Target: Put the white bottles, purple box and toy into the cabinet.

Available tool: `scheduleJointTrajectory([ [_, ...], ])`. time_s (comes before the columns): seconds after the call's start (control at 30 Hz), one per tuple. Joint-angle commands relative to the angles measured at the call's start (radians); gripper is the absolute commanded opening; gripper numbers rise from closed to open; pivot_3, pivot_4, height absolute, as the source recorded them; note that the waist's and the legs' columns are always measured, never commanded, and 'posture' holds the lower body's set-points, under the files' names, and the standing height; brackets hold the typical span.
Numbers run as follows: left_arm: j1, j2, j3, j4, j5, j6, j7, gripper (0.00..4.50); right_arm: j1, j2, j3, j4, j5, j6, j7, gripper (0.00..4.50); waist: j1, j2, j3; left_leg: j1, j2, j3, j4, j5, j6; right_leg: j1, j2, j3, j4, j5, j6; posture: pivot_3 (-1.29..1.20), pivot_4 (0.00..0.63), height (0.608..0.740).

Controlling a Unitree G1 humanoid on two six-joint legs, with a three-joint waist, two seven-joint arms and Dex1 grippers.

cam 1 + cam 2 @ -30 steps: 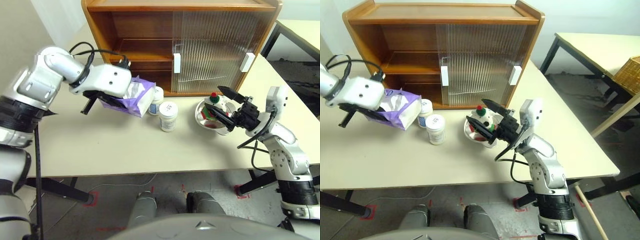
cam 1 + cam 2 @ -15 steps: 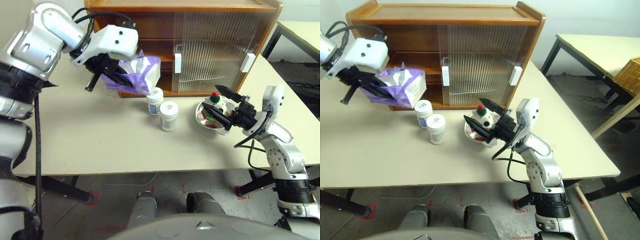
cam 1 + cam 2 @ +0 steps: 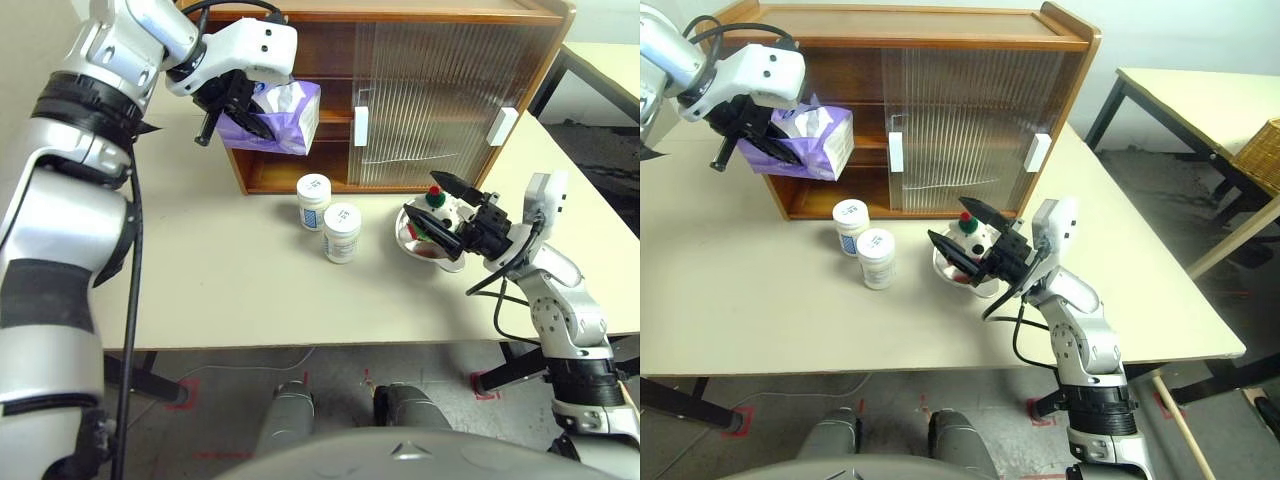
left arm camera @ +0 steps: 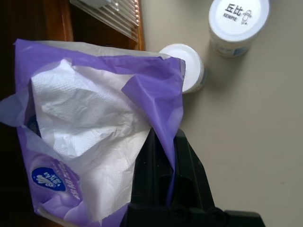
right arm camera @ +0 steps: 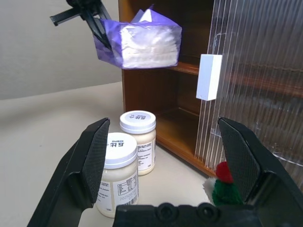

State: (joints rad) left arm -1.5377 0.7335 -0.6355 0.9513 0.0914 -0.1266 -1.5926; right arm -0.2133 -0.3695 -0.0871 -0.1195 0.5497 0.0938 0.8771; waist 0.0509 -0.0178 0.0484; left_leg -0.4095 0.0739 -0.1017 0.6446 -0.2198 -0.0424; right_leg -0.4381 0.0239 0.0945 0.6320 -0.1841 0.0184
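Note:
My left gripper [image 3: 238, 112] is shut on the purple box [image 3: 284, 113], pinching its soft wrap [image 4: 85, 118] and holding it in the air before the open left side of the cabinet [image 3: 420, 80], at about the height of the upper shelf. Two white bottles [image 3: 314, 200] [image 3: 341, 231] stand side by side on the table just in front of the cabinet. The toy [image 3: 436, 203] sits in a steel bowl to their right. My right gripper [image 5: 165, 125] stands open and level, close by the toy, holding nothing.
The steel bowl [image 3: 420, 238] rests near the cabinet's ribbed sliding doors [image 3: 430, 100], which cover its right half. The beige table [image 3: 200, 290] has free room at the front left. A second table [image 3: 1200, 95] and a wicker basket [image 3: 1260, 150] stand off to the right.
My left arm has raised the purple box from just above the table up and forward to the cabinet's open left side. The right gripper, bottles and toy have stayed put.

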Motion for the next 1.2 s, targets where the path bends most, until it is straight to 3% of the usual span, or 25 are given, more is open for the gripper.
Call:
scheduleJointTrajectory([
  [0.03,-0.042,-0.043,0.043,0.106,0.067,-0.044,0.049,0.02,0.005,0.003,0.006,-0.007,-0.011,-0.008,-0.007,4.5,0.002,0.0,0.0,0.0,0.0,0.0,0.0,0.0,0.0,0.0,0.0,0.0,0.0,0.0,0.0,0.08,0.043,0.74],
  [0.33,-0.068,-0.127,0.115,0.24,0.165,-0.074,0.156,0.02,0.003,0.006,0.007,-0.013,-0.012,-0.012,-0.02,4.5,-0.003,-0.001,0.0,0.002,-0.002,0.008,0.004,-0.001,0.003,0.003,0.001,0.0,-0.002,0.001,0.008,0.07,0.037,0.74],
  [0.8,-0.054,-0.195,0.152,0.313,0.275,-0.11,0.345,0.02,0.011,0.007,0.013,-0.043,-0.01,-0.002,-0.047,4.5,-0.014,-0.001,0.001,0.004,0.0,0.008,0.018,-0.007,0.011,0.009,0.011,0.005,-0.001,0.001,0.009,0.05,0.035,0.74],
  [1.2,-0.058,-0.197,0.132,0.358,0.402,-0.147,0.568,0.02,0.027,0.009,0.019,-0.054,-0.008,-0.007,-0.056,4.5,-0.03,-0.001,0.001,0.007,0.0,0.01,0.017,-0.007,0.011,0.01,0.013,0.006,0.0,0.001,0.009,0.04,0.038,0.74],
])
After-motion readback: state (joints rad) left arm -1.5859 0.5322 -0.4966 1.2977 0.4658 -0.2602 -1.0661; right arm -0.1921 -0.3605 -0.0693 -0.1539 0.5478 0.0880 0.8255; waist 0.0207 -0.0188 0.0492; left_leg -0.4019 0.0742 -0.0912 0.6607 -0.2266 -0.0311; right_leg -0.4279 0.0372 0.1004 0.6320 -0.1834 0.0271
